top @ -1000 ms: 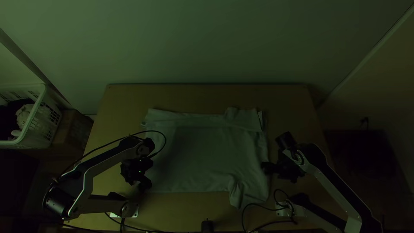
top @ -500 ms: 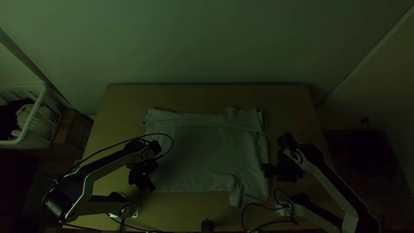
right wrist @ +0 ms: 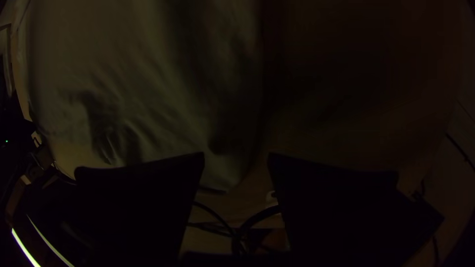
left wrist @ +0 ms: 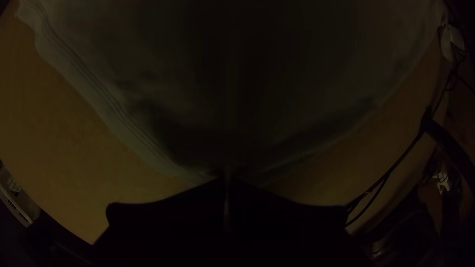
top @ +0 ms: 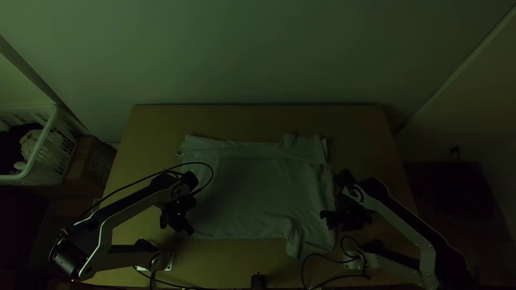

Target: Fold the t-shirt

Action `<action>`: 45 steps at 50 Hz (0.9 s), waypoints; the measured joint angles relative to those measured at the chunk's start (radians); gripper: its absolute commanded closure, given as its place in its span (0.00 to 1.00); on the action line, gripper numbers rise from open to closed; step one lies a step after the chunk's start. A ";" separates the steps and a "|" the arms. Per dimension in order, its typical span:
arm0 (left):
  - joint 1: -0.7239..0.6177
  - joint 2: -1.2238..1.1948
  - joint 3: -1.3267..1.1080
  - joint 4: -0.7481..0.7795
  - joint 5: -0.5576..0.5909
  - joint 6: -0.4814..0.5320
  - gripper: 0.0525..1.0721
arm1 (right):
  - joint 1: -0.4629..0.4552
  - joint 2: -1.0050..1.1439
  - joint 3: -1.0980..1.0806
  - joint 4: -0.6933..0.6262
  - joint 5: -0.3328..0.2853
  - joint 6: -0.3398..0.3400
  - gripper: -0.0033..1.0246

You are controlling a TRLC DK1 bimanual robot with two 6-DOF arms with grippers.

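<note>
T-shirt: I have the t-shirt [top: 252, 188] flat mid-table, its far side apparently turned in as a long band, a sleeve poking out on the near side.
Fold: I judge one side done; the near side and the final folds remain.
Left claw: my left gripper [left wrist: 227, 179] is clenched on the shirt's near hem corner, as I read it.
Right claw: my right gripper [right wrist: 236, 160] is released, fingers spread above the shirt's collar-end edge; I'd want a pinch there before folding.
Table: bare wood [top: 258, 121] surrounds the cloth; a white basket [top: 40, 156] stands off to the side.
Murk: the dimness blurs the layers, and the left arm covers the pinched corner from above.
</note>
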State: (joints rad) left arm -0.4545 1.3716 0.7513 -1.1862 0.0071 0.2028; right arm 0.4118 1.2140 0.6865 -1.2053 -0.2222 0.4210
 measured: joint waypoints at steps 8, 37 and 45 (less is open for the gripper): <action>0.031 -0.021 0.000 0.000 0.000 0.006 0.97 | 0.000 0.062 -0.013 0.019 0.000 -0.034 0.50; 0.143 -0.022 0.032 0.000 0.004 0.045 0.97 | 0.034 0.103 -0.026 0.093 -0.004 -0.094 0.97; 0.205 -0.017 0.071 0.008 0.011 0.061 0.97 | -0.052 0.074 0.006 0.050 -0.006 -0.132 0.97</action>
State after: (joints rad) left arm -0.2493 1.3548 0.8227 -1.1778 0.0181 0.2634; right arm 0.3599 1.2884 0.6926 -1.1549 -0.2283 0.2886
